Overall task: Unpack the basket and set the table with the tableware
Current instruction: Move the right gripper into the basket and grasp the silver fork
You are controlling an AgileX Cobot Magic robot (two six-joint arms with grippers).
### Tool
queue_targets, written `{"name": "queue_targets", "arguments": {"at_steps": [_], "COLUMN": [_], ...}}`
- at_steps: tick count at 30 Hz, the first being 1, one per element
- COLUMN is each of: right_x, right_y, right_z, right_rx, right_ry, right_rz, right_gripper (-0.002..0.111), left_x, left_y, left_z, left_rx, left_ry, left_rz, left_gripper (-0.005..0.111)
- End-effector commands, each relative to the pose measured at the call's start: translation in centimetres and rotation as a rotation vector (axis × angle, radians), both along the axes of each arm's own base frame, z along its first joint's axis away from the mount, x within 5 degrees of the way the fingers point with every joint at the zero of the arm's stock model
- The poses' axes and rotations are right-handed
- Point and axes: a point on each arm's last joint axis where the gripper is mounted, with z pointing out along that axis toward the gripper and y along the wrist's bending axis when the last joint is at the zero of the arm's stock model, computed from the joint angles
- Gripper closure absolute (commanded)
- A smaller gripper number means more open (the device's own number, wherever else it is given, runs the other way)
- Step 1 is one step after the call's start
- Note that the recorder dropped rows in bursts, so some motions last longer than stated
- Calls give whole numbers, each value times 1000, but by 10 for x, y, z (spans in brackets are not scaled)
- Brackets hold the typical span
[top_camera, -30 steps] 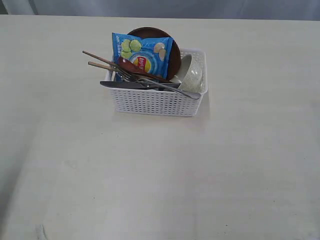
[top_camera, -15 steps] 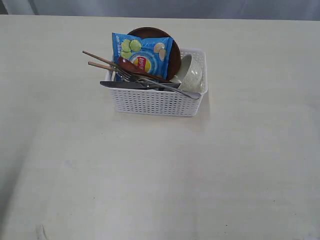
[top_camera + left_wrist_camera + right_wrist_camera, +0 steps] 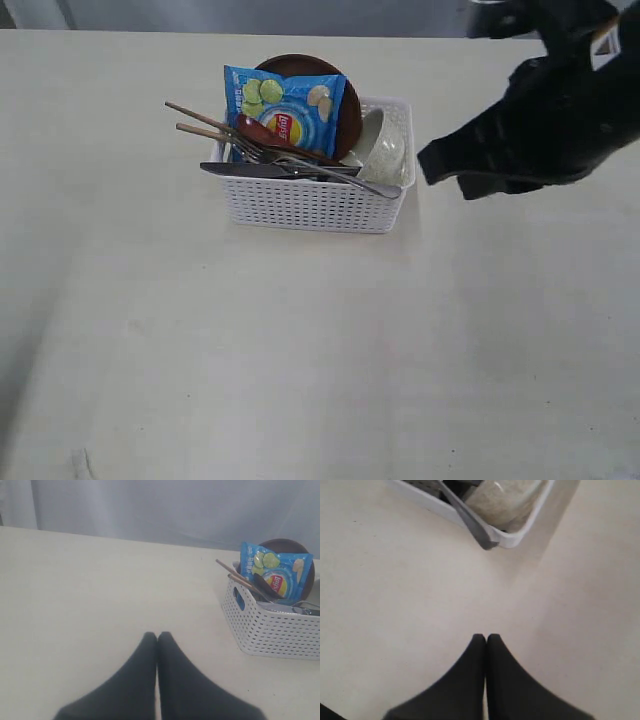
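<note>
Steel fork (image 3: pixel 350 178) atop basket (image 3: pixel 310 205): stiff, light, prob. slick; you'd pinch mid-handle w/ right gripper (image 3: pixel 486 639). Bowl (image 3: pixel 385 150) looks fragile. Jaws on both arms pressed together, empty.

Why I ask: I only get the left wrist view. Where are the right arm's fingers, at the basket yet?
Observer: Not yet. In the exterior view the right arm's fingers hang beside the basket, off its right end and not touching it.
Operator: Are they open?
Observer: No. The right wrist view shows them pressed together, holding nothing.
Operator: What lies at that end of the basket?
Observer: A pale bowl, tipped on its side.
</note>
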Motion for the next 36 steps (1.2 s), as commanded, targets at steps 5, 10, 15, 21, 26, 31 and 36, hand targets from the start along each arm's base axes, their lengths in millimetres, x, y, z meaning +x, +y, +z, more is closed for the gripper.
{"name": "queue_targets", "arguments": {"at_steps": [5,10,15,21,26,31,36], "right_x": [24,55,85,105,119,133,145], "right_y": [39,62,88,109,119,130,138], "right_z": [35,37,18,-7,-22,-32,-40], "right_rx": [-8,-33,-84,-80,-99,-110,-112], "right_ry": [-99,-59,26,58,66,94,94], "right_rz": [279,307,380,469,515,527,537], "right_gripper": [108,108,92,63,66,67,67], "left_x": [0,0,0,0,0,0,0], "left_y": [0,0,0,0,0,0,0], "left_z": [0,0,0,0,0,0,0], "left_rx": [-5,-5,-5,-5,-5,-5,-5], "left_ry": [-11,-11,-11,-11,-11,-11,-11], "left_rz": [1,1,1,1,1,1,1], "left_gripper": [107,107,107,107,107,107,107]}}
